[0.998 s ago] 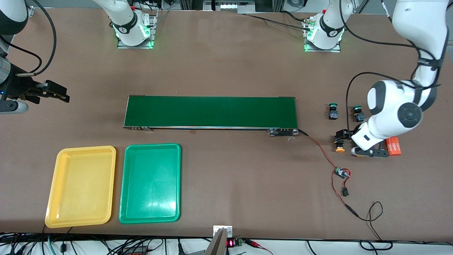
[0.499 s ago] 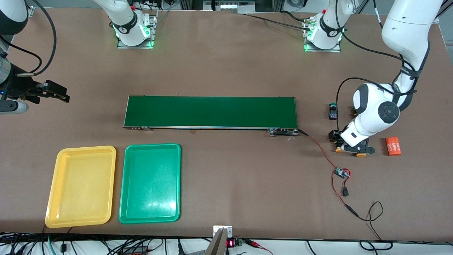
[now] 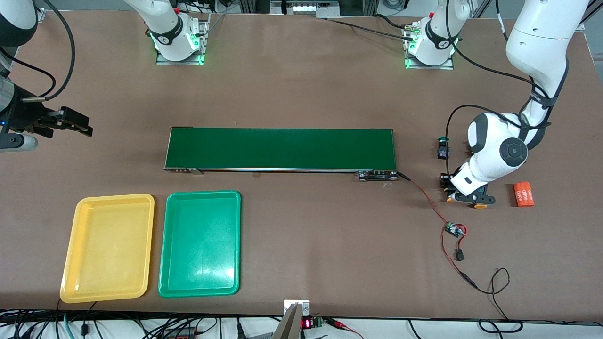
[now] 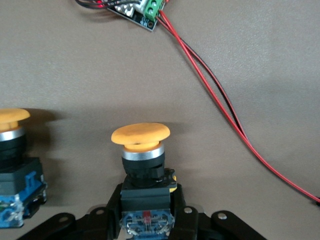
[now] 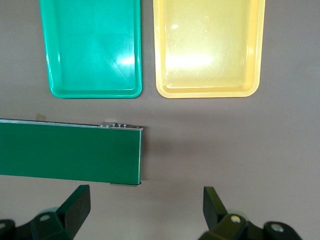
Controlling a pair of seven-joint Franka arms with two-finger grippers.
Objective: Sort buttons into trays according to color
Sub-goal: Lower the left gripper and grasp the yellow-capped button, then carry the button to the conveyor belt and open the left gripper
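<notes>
1. Left gripper (image 4: 146, 220) low at the frame's right, clenched on a yellow button (image 4: 142, 170) by its black body; cap clear of the fingers.
2. Best lifted straight up, clear of the second yellow button (image 4: 12, 165) just beside it (and the red wires (image 4: 220, 100)).
3. Yellow tray (image 3: 109, 248) lower left, green tray (image 3: 200, 243) beside it, both bare.
4. Right gripper (image 5: 145, 210) released, waiting at the left edge.

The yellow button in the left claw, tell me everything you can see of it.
The yellow button has a wide, domed yellow-orange cap on a silver collar, a black body below, and a blue base with metal contacts. It looks like plastic. It lies on its side on the brown table, at the left arm's end, beside a second yellow button. The left claw is shut on its black body, one finger on each side.
</notes>
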